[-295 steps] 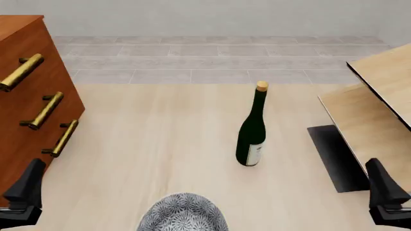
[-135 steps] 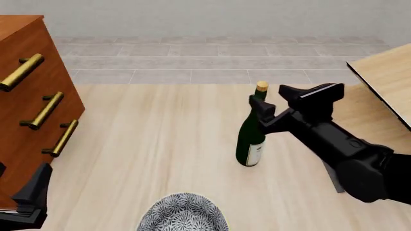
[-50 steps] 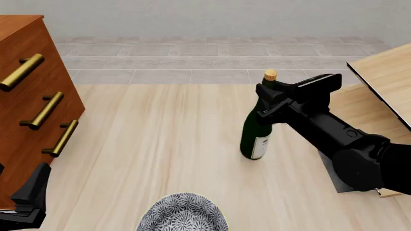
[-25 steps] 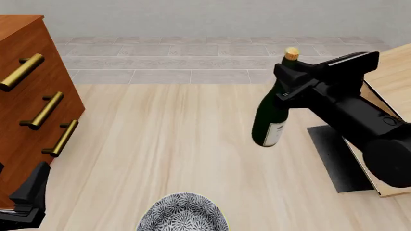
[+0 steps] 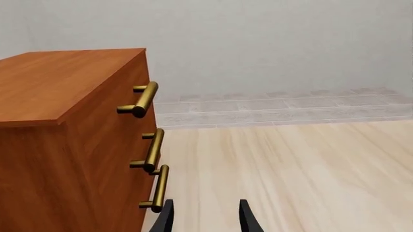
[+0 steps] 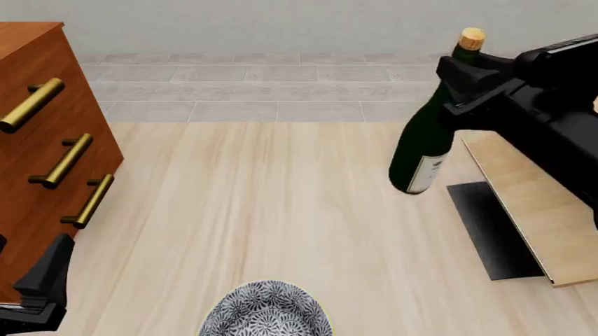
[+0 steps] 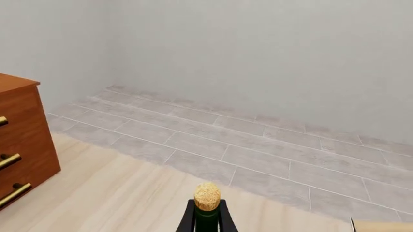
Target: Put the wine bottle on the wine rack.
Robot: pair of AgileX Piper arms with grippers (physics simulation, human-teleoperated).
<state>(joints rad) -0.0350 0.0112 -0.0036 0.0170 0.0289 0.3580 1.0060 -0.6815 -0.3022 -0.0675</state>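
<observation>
Nearest the camera, the left gripper (image 6: 38, 287) is sitting low at the table's near left corner, its fingers (image 5: 165, 220) spread apart and holding nothing. Just to its left, a reddish-brown cabinet (image 5: 71, 140) with brass handles is standing on the pale table (image 6: 243, 210). A grey patterned bowl (image 6: 268, 308) is resting at the near edge, between the two arms.

Farther out on the right, the right gripper (image 6: 472, 77) is pinching the neck of the wine bottle (image 6: 425, 140) just under the cork. The bottle is hanging clear of the table and tilting, its base swinging leftward below the gripper and its cork (image 7: 207, 195) pointing up.

Directly beneath and to the right of that gripper, the wine rack (image 6: 528, 203) is waiting, its slanted pale-wood panels and black base plate (image 6: 486, 224) partly hidden by the arm.

The pick-up appears done: the bottle is gripped and lifted. Carrying it over the rack, lowering it onto a panel and letting go are judged to be remaining.
</observation>
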